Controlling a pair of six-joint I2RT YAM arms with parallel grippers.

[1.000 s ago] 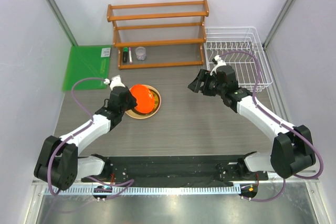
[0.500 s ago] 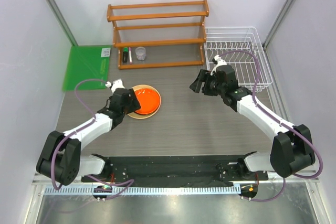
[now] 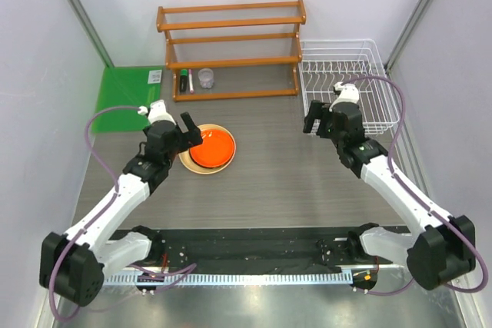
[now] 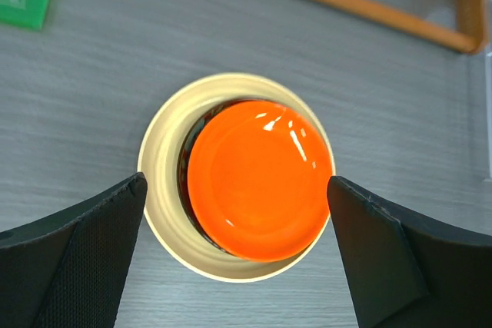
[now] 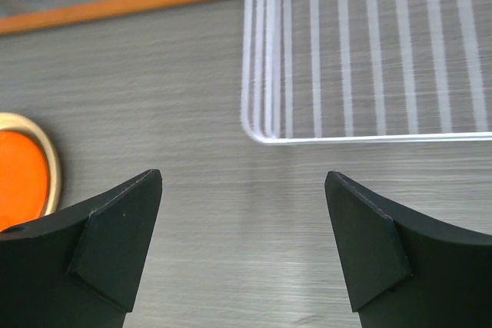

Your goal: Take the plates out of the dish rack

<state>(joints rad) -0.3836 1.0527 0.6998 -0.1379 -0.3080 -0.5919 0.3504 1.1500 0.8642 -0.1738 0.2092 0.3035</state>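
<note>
"Grey wood-grain table (image 3: 277,182), pale walls on three sides. Where is the left gripper (image 3: 187,131)?"

"At the left edge of the plate stack, jaws spread wide. From its wrist camera the left gripper (image 4: 236,186) has one finger on each side of the stack and touches neither side."

"What is in the stack?"

"The orange plate (image 4: 257,178) is on top, lying flat and pushed towards the right of the tan plate (image 4: 157,182) at the bottom. A dark rim (image 4: 184,163) shows between them – I cannot tell how many plates that is. In the top view the orange plate (image 3: 211,146) sits left of the table's centre, with the tan plate (image 3: 201,170) ringing it."

"And the right gripper (image 3: 311,122)?"

"Also spread and holding nothing – it hangs over bare table just off the rack's (image 3: 342,42) near left corner. Its wrist view shows the right gripper (image 5: 243,177) below that rack (image 5: 261,74) corner, with the stack's edge at far left."

"So the plates and the rack are well apart?"

"Yes. The rack is at the back right beside the wooden shelf (image 3: 231,36), and a green board (image 3: 127,97) lies at the back left."
</note>
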